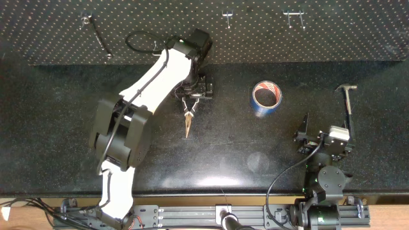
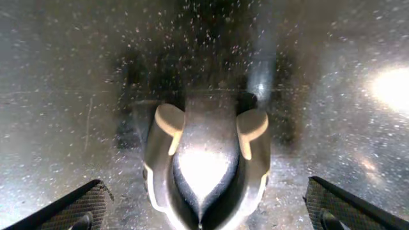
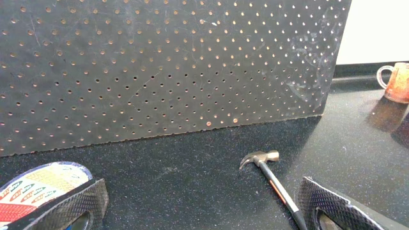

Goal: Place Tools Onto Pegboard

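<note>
left wrist view: left gripper point(image 2: 203, 214) wide open, fingers point(image 2: 80, 206) far apart at either side, holding nothing. pliers point(image 2: 204, 160) sit in the gap between them with the two handle ends facing the camera. clear space on both sides, no contact with either finger that i can see.

top view: the gripper sits over the handle end of the pliers. they lie flat on the bench point(image 1: 64, 128), left of middle, about midway between the pegboard point(image 1: 268, 38) and the front edge. nose points at the front edge.

right gripper point(image 3: 208, 211) also open, fingers spread, nothing between them. it sits toward the front right corner of the bench, facing the pegboard.

hammer point(image 1: 347, 102) lies near the right edge, head toward the pegboard, handle running back alongside the right gripper. can't tell if they touch.

tape roll point(image 1: 266, 97) is on the bench right of middle, between pliers and hammer, apart from both.

the pegboard carries a hooked tool point(image 1: 96, 35) near its left end and bare hooks point(image 1: 294, 18) further right.
</note>
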Controlling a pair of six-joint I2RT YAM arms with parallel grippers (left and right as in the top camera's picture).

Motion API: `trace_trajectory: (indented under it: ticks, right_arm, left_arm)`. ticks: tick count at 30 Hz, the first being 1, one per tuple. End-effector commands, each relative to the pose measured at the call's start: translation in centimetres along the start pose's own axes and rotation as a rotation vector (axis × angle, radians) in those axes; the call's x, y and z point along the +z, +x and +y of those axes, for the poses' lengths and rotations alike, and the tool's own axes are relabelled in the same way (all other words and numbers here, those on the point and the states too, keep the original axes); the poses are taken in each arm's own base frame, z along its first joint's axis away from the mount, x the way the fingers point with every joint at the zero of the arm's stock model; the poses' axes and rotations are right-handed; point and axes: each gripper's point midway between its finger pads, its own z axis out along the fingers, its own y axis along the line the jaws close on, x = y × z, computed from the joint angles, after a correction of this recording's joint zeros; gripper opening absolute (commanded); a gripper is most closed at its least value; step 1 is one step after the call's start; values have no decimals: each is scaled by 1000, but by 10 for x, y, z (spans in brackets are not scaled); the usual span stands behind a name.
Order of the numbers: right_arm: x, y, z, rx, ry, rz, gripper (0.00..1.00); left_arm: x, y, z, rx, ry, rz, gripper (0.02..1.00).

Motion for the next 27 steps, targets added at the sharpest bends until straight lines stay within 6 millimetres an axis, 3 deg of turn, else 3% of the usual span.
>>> trace_trajectory:
  ticks: [1, 12, 13, 15, 16, 18, 19, 21, 22, 24, 25, 27]
  right_arm:
    - [0, 1, -4, 4, 18, 0, 976]
    - [0, 1, -4, 4, 18, 0, 976]
    - [0, 1, -4, 4, 18, 0, 976]
    - [0, 1, -4, 4, 18, 0, 976]
    - [0, 1, -4, 4, 18, 0, 974]
    - [0, 1, -4, 5, 18, 0, 974]
    - [0, 1, -4, 4, 18, 0, 976]
    - [0, 1, -4, 4, 18, 0, 976]
    - [0, 1, -4, 4, 18, 0, 974]
    - [0, 1, -4, 4, 18, 0, 974]
    - [0, 1, -4, 4, 18, 0, 974]
    - [0, 1, -4, 4, 18, 0, 974]
  left_arm:
    - [10, 2, -4, 13, -1, 35, 993]
    - [24, 5, -5, -16, 24, 85, 1000]
    - [24, 5, -5, -16, 24, 85, 776]
    - [24, 5, -5, -16, 24, 85, 733]
    - [24, 5, -5, -16, 25, 84, 606]
    - [24, 5, -5, -16, 25, 84, 603]
    - [24, 5, -5, -16, 24, 84, 520]
    - [24, 5, -5, -16, 21, 82, 259]
    - [24, 4, -4, -16, 18, 80, 27]
    - [24, 3, -4, -17, 17, 75, 29]
    - [12, 1, -5, -14, 31, 47, 27]
    - [-58, -8, -4, -5, 66, -134, 27]
